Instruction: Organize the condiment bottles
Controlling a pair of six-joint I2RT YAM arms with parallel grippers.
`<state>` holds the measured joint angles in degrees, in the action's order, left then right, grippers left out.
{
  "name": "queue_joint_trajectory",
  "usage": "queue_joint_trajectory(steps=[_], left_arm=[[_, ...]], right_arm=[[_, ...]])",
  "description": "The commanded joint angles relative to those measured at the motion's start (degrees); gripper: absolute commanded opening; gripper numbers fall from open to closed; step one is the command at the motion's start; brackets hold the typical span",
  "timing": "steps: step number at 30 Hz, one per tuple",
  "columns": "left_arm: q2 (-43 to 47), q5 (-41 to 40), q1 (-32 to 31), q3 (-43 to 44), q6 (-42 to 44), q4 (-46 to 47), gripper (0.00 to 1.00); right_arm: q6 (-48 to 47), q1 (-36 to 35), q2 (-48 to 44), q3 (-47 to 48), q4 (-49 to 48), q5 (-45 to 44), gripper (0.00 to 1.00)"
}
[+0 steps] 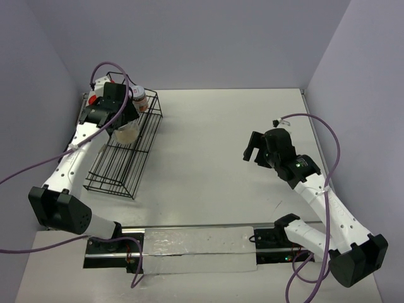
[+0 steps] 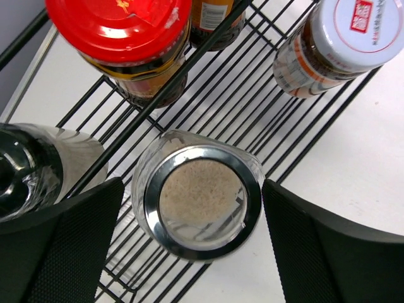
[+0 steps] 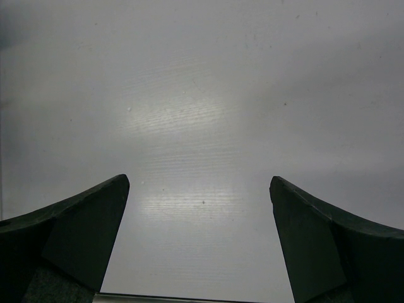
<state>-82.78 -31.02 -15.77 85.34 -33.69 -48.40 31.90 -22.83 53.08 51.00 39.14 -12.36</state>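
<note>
The black wire rack (image 1: 120, 170) sits at the far left of the table (image 1: 214, 126), its left side close to the left wall. From the rack across to the right arm the tabletop lies bare and wide, bounded by walls on the left, far and right sides.

There are 5 jars in the left wrist view, all in the rack:
- 1 red-lidded jar (image 2: 120, 31) with dark contents.
- 1 second dark jar (image 2: 214, 19) beyond it, its lid cut off by the frame edge so the colour cannot be told.
- 1 white-lidded jar (image 2: 341, 44) at the right.
- 1 black-capped jar (image 2: 31, 170) at the left, half out of frame.
- 1 wider beige-filled jar (image 2: 202, 202) in the middle.

The left gripper (image 2: 192, 183) hangs over the wide jar with its 2 fingers (image 2: 69, 252) spread to either side of it. A thin gap shows on the left and the right finger's edge lines up with the glass.

From above, the left arm hides most of the jars.

The right gripper (image 3: 199, 182) hangs over bare table, jaws wide apart and holding nothing.
</note>
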Motion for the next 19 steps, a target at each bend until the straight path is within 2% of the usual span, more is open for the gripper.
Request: queue_joint_trajectory(steps=[1, 10, 14, 19], left_arm=[[5.0, 3.7, 0.1, 4.4, 1.6, 1.6, 0.99], [13.9, 23.3, -3.7, 2.1, 9.4, 14.9, 0.99], [16.7, 23.0, -10.5, -3.0, 13.7, 22.3, 1.0], [13.7, 21.5, -14.3, -2.3, 13.7, 22.1, 1.0]], right_arm=[[0.0, 0.3, 0.0, 2.4, -1.5, -0.3, 1.0], [0.3, 0.3, -0.7, 3.0, -0.8, -2.4, 1.0], [0.3, 0.2, 0.3, 3.9, 0.1, -2.8, 1.0], [1.1, 0.2, 0.0, 3.3, 0.7, -2.7, 1.0]])
